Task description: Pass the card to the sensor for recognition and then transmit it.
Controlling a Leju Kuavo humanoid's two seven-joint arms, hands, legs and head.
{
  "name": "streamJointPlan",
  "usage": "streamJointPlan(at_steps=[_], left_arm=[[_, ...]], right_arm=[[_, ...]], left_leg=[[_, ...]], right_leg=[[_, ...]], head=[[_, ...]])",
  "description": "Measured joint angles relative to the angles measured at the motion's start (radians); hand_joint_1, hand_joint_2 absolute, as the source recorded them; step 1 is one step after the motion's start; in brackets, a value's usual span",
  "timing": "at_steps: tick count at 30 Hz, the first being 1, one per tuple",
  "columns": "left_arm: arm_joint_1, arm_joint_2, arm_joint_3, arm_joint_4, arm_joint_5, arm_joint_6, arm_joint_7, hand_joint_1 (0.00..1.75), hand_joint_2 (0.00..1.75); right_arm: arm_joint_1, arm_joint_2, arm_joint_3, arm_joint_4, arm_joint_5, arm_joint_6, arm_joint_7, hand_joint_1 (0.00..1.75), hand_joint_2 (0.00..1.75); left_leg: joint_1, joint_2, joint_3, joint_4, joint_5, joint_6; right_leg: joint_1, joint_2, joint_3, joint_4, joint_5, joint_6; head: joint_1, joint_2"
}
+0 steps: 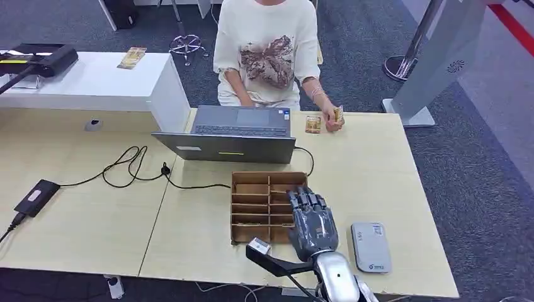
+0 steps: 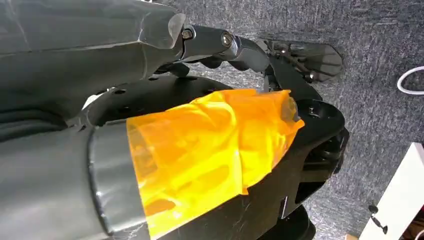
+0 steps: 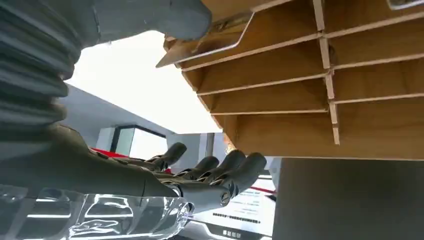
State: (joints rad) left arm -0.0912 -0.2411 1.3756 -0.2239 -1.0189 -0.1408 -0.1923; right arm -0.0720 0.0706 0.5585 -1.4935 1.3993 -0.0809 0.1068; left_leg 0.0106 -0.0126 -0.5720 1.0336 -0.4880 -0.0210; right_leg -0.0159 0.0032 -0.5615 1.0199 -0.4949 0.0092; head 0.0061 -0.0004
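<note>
Nearest in the head view, the right hand is seen palm down over the right-hand slots of a brown cardboard organizer on the pale wooden table, its fingers stretched forward and slightly apart with nothing held. Just beside it, to the right, a grey card reader lies flat on the table. The right wrist view adds a close look along the organizer's dividers, with the fingers extended side by side and the thumb resting at the organizer's edge. In the left wrist view, the left hand is seen hanging over grey carpet, beside dark parts wrapped in orange film; whether its fingers are spread or curled cannot be told. Behind the organizer an open laptop stands with a black cable trailing to the left. At the far edge, one card lies on the table and another is pinched in a seated person's hand. More cards rest on a white counter further back.
</note>
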Motion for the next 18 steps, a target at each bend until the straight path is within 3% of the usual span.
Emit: streamJointPlan(at_steps=[2,11,14,15,18], left_arm=[[0.000,0.000,0.000,0.000,0.002,0.000,0.000,0.00,0.00],[0.000,0.000,0.000,0.000,0.003,0.000,0.003,0.00,0.00],[0.000,0.000,0.000,0.000,0.003,0.000,0.003,0.00,0.00],[0.000,0.000,0.000,0.000,0.003,0.000,0.003,0.00,0.00],[0.000,0.000,0.000,0.000,0.003,0.000,0.003,0.00,0.00]], right_arm=[[-0.003,0.003,-0.002,0.004,0.000,0.000,0.000,0.70,1.75],[-0.021,0.005,-0.008,0.008,0.000,0.000,0.000,0.65,1.75],[-0.021,0.005,-0.008,0.008,0.000,0.000,0.000,0.59,1.75],[-0.021,0.006,-0.008,0.008,0.000,0.000,0.000,0.49,1.75],[-0.021,0.007,-0.008,0.008,0.000,0.000,0.000,0.47,1.75]], left_leg=[[0.000,0.000,0.000,0.000,0.000,0.000],[0.000,0.000,0.000,0.000,0.000,0.000],[0.000,0.001,0.000,0.000,0.000,0.000],[0.000,0.000,0.000,0.000,0.000,0.000],[0.000,0.000,0.000,0.000,0.000,0.000]], right_leg=[[0.000,0.000,0.000,0.000,0.000,0.000],[0.000,0.000,0.000,0.000,0.000,0.000],[0.000,0.000,0.000,0.000,0.000,0.000],[0.000,0.000,0.000,0.000,0.000,0.000],[0.000,0.000,0.000,0.000,0.000,0.000]], head=[[0.000,0.000],[0.000,0.000],[0.000,0.000],[0.000,0.000],[0.000,0.000]])
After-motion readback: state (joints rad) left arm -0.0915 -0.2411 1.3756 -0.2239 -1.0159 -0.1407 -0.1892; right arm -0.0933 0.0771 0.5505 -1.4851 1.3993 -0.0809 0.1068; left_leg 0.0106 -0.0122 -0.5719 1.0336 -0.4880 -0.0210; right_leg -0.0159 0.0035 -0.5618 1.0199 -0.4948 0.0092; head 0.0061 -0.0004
